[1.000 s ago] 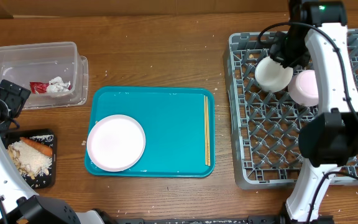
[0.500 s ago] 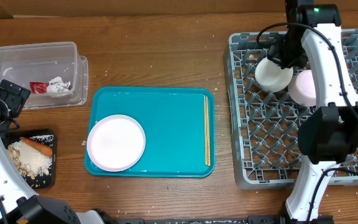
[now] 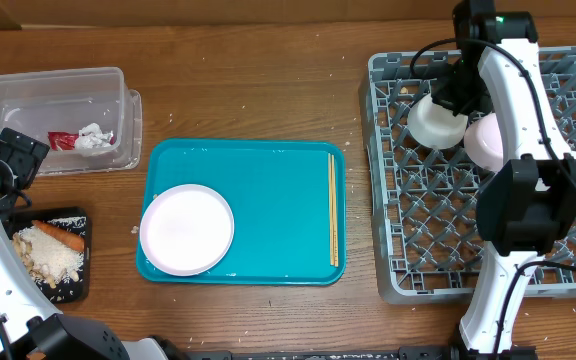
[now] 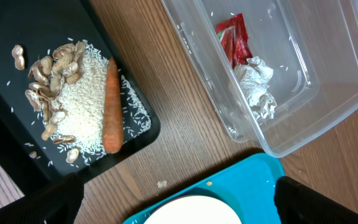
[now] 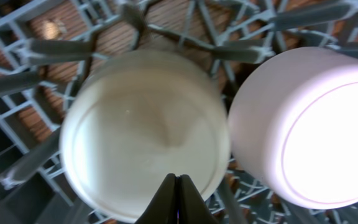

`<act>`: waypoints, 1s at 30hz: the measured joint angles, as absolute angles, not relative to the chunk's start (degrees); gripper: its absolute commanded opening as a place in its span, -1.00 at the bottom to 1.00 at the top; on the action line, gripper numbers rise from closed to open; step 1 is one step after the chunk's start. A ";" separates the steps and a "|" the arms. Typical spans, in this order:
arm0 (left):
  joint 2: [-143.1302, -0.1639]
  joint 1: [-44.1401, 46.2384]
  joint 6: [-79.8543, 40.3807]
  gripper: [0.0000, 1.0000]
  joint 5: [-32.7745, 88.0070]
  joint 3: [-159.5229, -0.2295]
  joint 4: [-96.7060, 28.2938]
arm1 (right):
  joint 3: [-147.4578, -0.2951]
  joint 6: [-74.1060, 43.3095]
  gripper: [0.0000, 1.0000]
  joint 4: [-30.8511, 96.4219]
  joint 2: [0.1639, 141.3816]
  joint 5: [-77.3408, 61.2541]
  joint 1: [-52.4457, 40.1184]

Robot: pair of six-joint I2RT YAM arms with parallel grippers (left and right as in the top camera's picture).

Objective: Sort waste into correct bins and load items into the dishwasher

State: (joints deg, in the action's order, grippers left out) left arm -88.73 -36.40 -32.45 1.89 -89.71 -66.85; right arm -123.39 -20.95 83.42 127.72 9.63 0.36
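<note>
Mid-loading, your right gripper [image 5: 177, 186] is pressed together over the racked bowl [image 3: 438, 121]; next, fetch the plate [image 3: 186, 228] left of the dish rack [image 3: 408, 240].

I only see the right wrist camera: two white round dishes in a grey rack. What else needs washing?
Observer: A white plate lies on the teal tray, near its left end.
Child: Anything else on it?
Observer: A pair of chopsticks lies along the tray's right edge.
Child: Where did the trash go?
Observer: A napkin and a red wrapper sit inside the clear tub, far left of the table.
</note>
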 measured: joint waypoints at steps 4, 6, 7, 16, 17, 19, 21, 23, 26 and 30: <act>-88.73 -36.40 -32.45 1.00 1.91 -89.71 -66.85 | -123.39 -20.97 -0.92 84.01 127.74 10.59 1.87; -88.73 -36.40 -32.45 1.00 1.91 -89.71 -66.85 | -123.66 -21.21 -0.92 86.63 127.74 10.92 2.57; -88.73 -36.40 -32.45 1.00 1.91 -89.71 -66.83 | -123.87 -21.41 -0.92 87.66 127.74 10.90 2.70; -88.73 -36.40 -32.45 1.00 1.91 -89.71 -66.85 | -128.70 -13.67 0.48 91.72 120.86 -7.99 -2.57; -88.73 -36.40 -32.45 1.00 1.91 -89.71 -66.85 | -128.95 -12.40 0.68 91.81 119.13 -10.85 -4.40; -88.73 -36.40 -32.45 0.99 1.91 -89.71 -66.85 | -129.75 -10.79 0.79 91.98 116.33 -14.87 -8.75; -88.73 -36.40 -32.45 1.00 1.91 -89.71 -66.85 | -130.04 -9.63 0.80 91.79 114.72 -17.28 -12.99; -88.73 -36.40 -32.45 0.99 1.91 -89.71 -66.83 | -130.02 -8.75 0.87 90.80 114.26 -19.20 -18.15; -88.73 -36.40 -32.45 0.99 1.91 -89.71 -66.85 | -127.20 -8.08 1.00 86.76 114.39 -20.56 -24.29; -88.73 -36.40 -32.45 0.99 1.91 -89.71 -66.85 | -120.73 -8.38 1.00 78.11 115.42 -21.17 -32.27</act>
